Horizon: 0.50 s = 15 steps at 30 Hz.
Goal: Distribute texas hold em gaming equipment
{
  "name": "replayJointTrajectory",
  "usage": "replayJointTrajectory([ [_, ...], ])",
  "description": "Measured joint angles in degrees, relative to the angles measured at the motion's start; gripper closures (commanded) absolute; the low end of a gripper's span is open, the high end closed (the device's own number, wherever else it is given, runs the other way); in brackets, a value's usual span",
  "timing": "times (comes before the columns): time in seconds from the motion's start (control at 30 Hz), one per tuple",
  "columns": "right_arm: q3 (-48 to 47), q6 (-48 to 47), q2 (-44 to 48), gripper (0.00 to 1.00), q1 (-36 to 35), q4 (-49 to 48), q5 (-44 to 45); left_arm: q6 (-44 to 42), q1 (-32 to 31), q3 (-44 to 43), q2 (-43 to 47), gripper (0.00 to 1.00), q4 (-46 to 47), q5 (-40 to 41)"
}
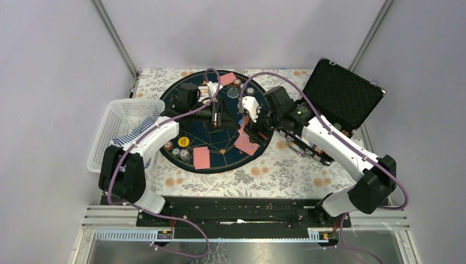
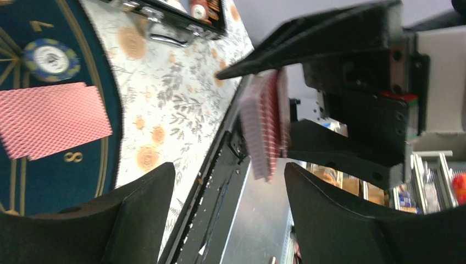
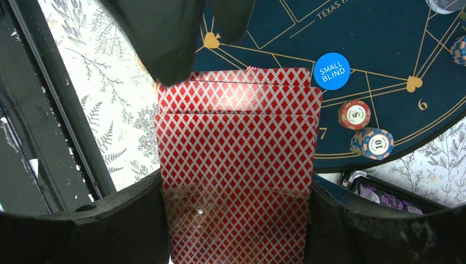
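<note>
Right gripper [image 3: 236,184] is clamped on the deck [image 3: 236,132], which shows slightly fanned red diamond backs and is held above the near-right edge of the mat [image 3: 384,33]. Facing the deck's edge, the left gripper [image 2: 229,170] has its jaws apart with nothing between them. Its fingers [image 3: 165,38] hang just past the deck's far end.

Loose cards [image 1: 201,158] lie face down on the mat. Near the mat's rim a red chip [image 3: 354,114] marked 5 and a blue chip [image 3: 379,143] marked 10 sit close to a blue button [image 3: 332,71] reading SMALL BLIND. The mat's gold print reads TEXAS before it is cut off, with 6 and 7 by the rim. A yellow button [image 1: 183,142] lies at the near-left rim among more chips.

Right of the mat the case [image 1: 343,93] stands open with its foam-lined lid up, and purple chips [image 3: 384,198] lie in its tray. On the left, a white basket [image 1: 123,110] holds a blue striped cloth [image 1: 134,132]. A floral cover spreads over the bench [image 1: 275,170].
</note>
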State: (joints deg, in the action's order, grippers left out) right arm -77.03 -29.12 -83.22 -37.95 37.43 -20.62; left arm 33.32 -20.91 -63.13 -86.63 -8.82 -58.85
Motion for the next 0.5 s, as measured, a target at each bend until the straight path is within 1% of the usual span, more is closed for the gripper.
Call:
replayJointTrajectory([
  [0.07,0.00,-0.04,-0.13,1.00,-0.13,0.07,0.04,2.58,-1.01,0.92,0.00,0.27,3.96,-1.95],
  [0.2,0.00,-0.17,-0.20,1.00,-0.24,0.09,0.07,10.34,-2.36,4.39,-0.02,0.32,14.95,-5.62],
  [0.27,0.00,-0.20,-0.20,1.00,-0.26,0.15,0.09,12.92,-2.34,5.44,-0.24,0.35,18.25,-6.40],
  [0.4,0.00,-0.20,-0.20,1.00,-0.31,0.24,0.04,14.93,-2.34,5.53,-0.85,0.45,20.52,-6.51],
  [0.5,0.00,-0.22,-0.20,1.00,-0.31,0.44,-0.11,13.77,-2.34,4.52,-1.75,0.50,18.23,-5.66],
])
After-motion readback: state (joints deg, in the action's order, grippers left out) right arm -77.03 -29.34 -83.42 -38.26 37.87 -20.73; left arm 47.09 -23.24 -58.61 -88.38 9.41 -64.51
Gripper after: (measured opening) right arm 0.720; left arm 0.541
